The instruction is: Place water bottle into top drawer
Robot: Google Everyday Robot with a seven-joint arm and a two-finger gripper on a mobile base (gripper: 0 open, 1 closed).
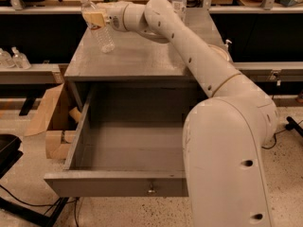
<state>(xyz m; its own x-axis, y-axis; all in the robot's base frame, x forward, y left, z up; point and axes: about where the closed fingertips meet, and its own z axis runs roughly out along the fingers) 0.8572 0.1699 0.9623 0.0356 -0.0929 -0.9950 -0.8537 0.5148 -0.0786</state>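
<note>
My gripper (pixel 94 19) pinches the water bottle (pixel 105 39) high near its shoulder, tilted at the table (pixel 142 56) far-left corner, so it may swing or slip before reaching the open top drawer (pixel 118 183).
</note>
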